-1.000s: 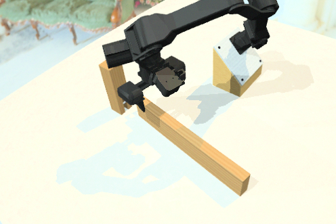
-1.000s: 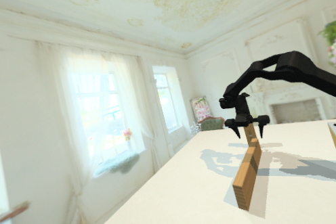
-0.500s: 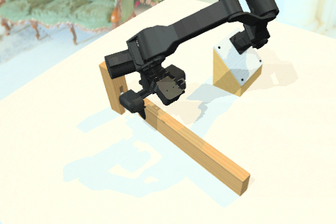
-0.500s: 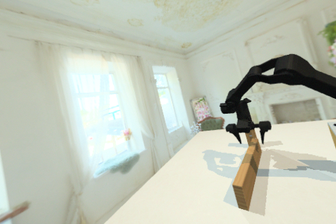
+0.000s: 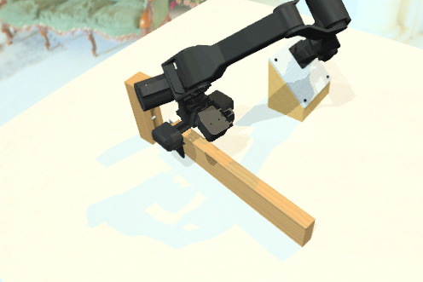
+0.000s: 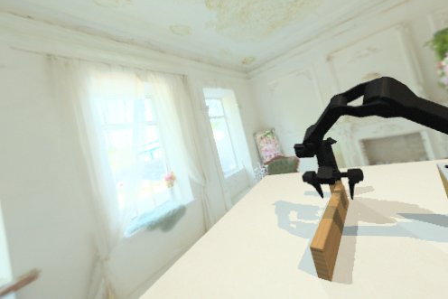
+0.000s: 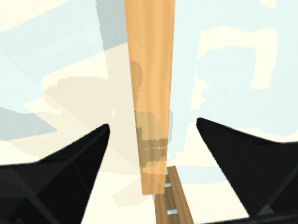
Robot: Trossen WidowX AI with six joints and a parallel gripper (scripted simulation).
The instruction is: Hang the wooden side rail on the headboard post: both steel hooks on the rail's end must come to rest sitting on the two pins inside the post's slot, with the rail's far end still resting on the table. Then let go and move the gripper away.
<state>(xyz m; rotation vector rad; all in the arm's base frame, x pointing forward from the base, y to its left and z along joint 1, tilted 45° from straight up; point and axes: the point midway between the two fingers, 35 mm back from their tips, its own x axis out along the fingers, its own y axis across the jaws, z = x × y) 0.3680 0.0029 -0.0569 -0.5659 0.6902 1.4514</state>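
The wooden side rail (image 5: 256,191) (image 6: 330,234) (image 7: 150,60) lies on edge on the table, with one end close to the upright headboard post (image 5: 139,106) (image 7: 175,200). My gripper (image 5: 194,141) (image 6: 335,191) (image 7: 153,124) is open and straddles the rail just behind that end, one finger on each side, with clear gaps to the wood. In the wrist view the post's slot with its steel pins shows just beyond the rail's end. The arm hides the rail's hooks, so I cannot tell whether they touch the pins. The rail's far end rests on the table.
A wooden wedge block with a grey plate (image 5: 298,84) stands at the back right, under the arm's base. The table's left edge (image 5: 85,67) runs behind the post, with a green sofa (image 5: 77,8) beyond it.
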